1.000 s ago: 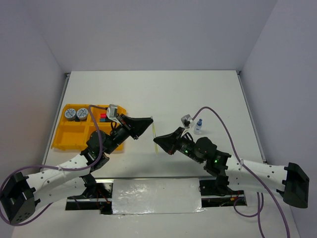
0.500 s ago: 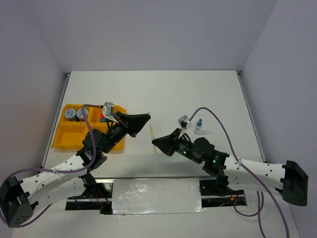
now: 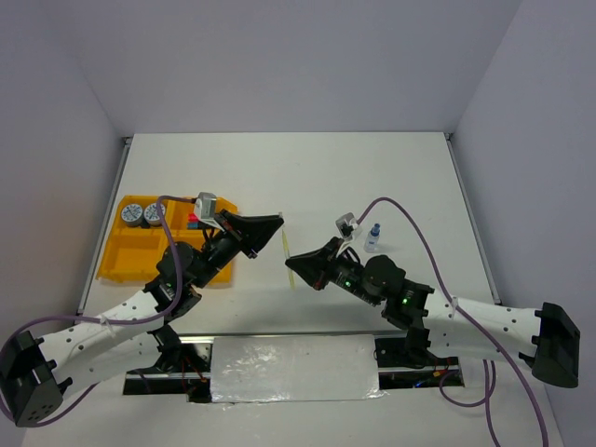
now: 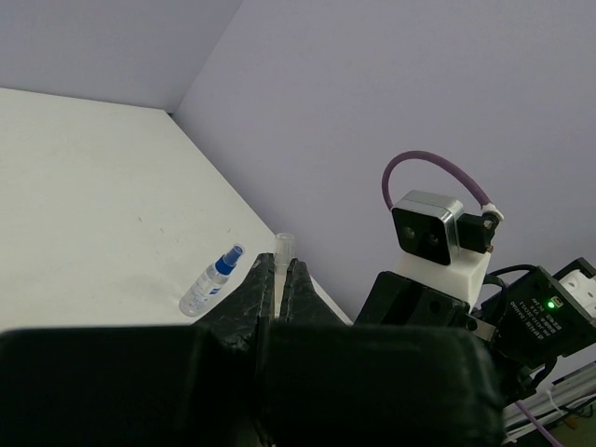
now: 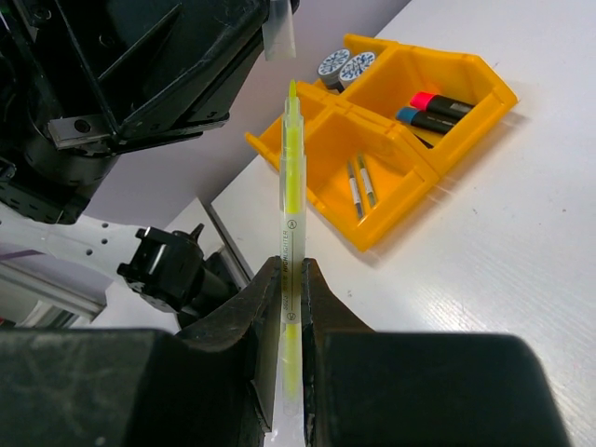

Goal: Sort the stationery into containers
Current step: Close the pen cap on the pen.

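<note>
— How was the pen held?

— The yellow highlighter [image 5: 291, 186] was clamped between the jaws of the right gripper [image 5: 291, 279], with its bare tip pointed up towards the left gripper [image 3: 277, 222]. A small clear cap [image 4: 282, 245] was pinched there, at the very fingertips. Both were held in the air between the arms, well apart from the yellow tray [image 3: 126, 261].

— What could have gone wrong?

— The cap was judged the weak point. Only its end was gripped, so it could have been tilted or popped out by a push slightly off its axis. In the right wrist view the tip and the cap's mouth were seen near each other but not lined up. Had they been pressed together like that, the pen could have been shoved back through the jaws, or ink smeared on the cap's rim.

— And what was noted around?

— Two round tins [image 3: 142, 213] were seen in the tray's far left compartment, markers [image 5: 430, 110] with pink and blue caps in another, and two thin pens [image 5: 358, 182] in a third. A small blue-capped bottle [image 3: 373, 237] was seen on the table, near the right wrist. Nothing was found between the grippers. The tray's near right corner was covered by the left arm, so a drop there was judged awkward.
</note>
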Available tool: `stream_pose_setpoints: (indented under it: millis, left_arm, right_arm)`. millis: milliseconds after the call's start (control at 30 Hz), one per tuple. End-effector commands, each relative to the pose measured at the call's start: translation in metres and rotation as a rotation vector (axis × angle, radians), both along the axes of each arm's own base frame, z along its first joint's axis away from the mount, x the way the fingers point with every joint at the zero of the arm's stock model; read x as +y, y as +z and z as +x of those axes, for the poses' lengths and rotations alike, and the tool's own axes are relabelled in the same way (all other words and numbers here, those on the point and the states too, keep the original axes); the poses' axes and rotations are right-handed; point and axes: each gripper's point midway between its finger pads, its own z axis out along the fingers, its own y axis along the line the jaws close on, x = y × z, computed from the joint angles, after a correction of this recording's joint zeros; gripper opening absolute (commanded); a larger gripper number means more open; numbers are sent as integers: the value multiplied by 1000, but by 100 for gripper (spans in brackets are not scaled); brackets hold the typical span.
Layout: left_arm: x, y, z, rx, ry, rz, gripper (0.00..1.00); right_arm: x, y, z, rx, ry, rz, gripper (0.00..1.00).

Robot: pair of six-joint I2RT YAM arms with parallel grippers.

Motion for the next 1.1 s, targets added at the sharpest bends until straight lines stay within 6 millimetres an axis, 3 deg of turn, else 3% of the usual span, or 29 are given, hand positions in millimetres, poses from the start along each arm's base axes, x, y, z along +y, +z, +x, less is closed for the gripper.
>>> stream_pose_setpoints:
  millis: [0, 300, 633, 833, 1067]
  left_arm:
    - [2, 14, -3, -38, -6, -34, 0]
    - [3, 5, -2, -24, 2, -30, 0]
    - [2, 9, -4, -24, -12, -28, 0]
    - [1, 0, -10, 3, -49, -62, 0]
    - [-1, -8, -16, 16, -74, -33, 0]
  right_arm:
    - [-1, 33, 3, -51, -19, 51, 0]
    - [1, 39, 4, -62, -20, 52, 0]
    - [2, 43, 7, -73, -32, 53, 0]
    - [2, 62, 19, -119, -58, 64, 0]
    - [-13, 102, 34, -209, -122, 79, 0]
